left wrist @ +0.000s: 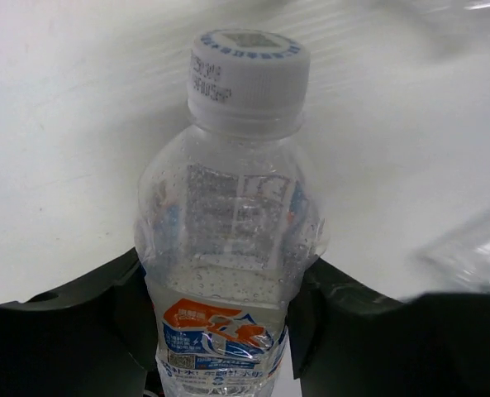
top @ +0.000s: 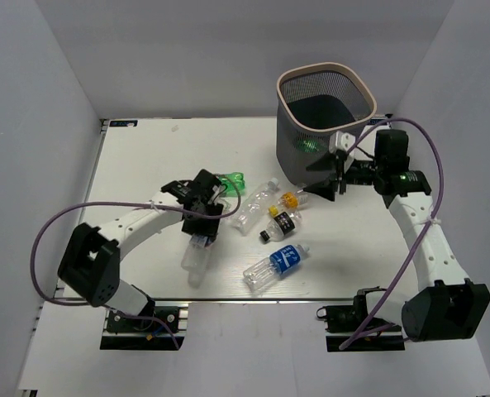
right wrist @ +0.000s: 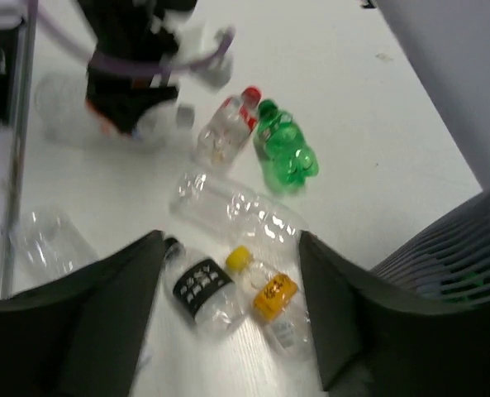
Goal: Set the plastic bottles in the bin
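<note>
My left gripper [top: 203,234] is shut on a clear bottle [top: 197,263] with a white cap and an orange-and-blue label [left wrist: 228,248], over the table's front left. My right gripper [top: 319,188] is open and empty beside the bin [top: 287,83], above the loose bottles. On the table lie a green bottle [top: 233,179], a clear bottle [top: 257,203], a yellow-labelled bottle [top: 293,198], a black-labelled bottle [top: 280,223] and a blue-labelled bottle [top: 278,265]. The right wrist view shows the black-labelled bottle [right wrist: 199,289] and the yellow one [right wrist: 266,294] between its fingers [right wrist: 104,331], and a red-capped bottle [right wrist: 228,128].
The dark mesh bin stands at the table's back right, its wall close to my right gripper [right wrist: 459,248]. Something green shows through the mesh [top: 311,145]. White walls enclose the table on three sides. My left arm [right wrist: 129,50] shows in the right wrist view.
</note>
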You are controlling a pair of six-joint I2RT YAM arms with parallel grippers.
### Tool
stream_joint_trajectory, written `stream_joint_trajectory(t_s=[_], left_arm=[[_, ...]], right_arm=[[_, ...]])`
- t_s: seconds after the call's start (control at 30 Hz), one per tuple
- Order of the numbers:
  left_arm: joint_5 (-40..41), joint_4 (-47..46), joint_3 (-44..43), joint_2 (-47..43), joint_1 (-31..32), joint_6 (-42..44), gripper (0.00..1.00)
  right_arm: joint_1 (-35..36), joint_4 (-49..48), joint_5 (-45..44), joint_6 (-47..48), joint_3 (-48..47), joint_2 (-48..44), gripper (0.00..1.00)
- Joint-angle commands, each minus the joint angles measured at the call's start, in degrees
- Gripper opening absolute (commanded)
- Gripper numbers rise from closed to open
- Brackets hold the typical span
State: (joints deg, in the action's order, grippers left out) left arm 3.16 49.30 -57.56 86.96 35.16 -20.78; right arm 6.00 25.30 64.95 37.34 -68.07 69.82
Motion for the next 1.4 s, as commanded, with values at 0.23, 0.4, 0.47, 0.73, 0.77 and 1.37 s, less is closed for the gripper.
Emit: stream_joint_trajectory(t_s=[0.23, 0.4, 0.47, 0.73, 0.77, 1.37], left_arm=[[-23.46, -14.48, -23.71, -10.15, 2.81, 6.45, 0.24], [-22.76, -26.34, -42.67, -0.14, 2.81, 5.23, 0.24], [-25.12, -32.67, -49.62, 6.45, 1.50, 2.94, 0.24], [-29.35, -52.35, -62.84, 23.32, 1.49, -11.99, 0.24], [-29.35, -55.59, -64.16, 24.65, 1.49, -14.97, 0.24], [-21.97, -79.01, -65.13, 35.82, 0.26, -38.02, 0.27]], right_arm=[[0.59, 26.55, 1.41, 42.61, 16.46, -5.05, 0.12], [1.29, 24.99, -3.94, 45.63, 22.54, -6.01, 0.23], [1.56, 22.97, -5.18, 44.93, 25.26, -7.15, 0.23], [2.88, 15.32, -7.64, 38.25, 30.45, -11.99, 0.33], [3.05, 15.31, -8.17, 37.81, 31.07, -12.34, 0.35], [5.25, 10.21, -8.96, 34.46, 36.26, -12.78, 0.42]])
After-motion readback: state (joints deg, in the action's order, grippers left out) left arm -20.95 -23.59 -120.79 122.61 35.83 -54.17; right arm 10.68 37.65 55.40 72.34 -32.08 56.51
